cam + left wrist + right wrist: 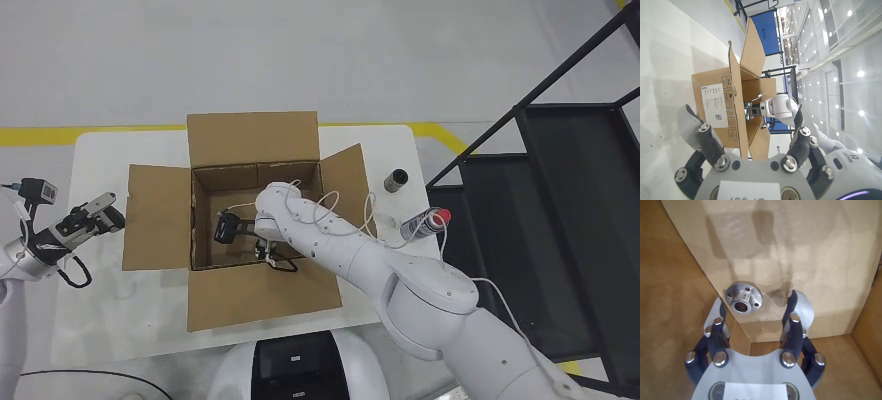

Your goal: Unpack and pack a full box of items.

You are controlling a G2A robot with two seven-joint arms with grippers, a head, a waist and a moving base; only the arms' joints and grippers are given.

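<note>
On the box (819, 256) floor, metal flange (743, 299) just ahead of wide-spread right pincer (758, 300)

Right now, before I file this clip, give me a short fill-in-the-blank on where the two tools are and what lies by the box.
1. The right tool hangs ___ the box, facing a flange on its floor.
2. Its jaws stand ___.
3. The left tool sits over the table, ___ the box.
4. The can lying beside the box has a ___ cap.

Missing words: inside; open; outside; red.
</note>
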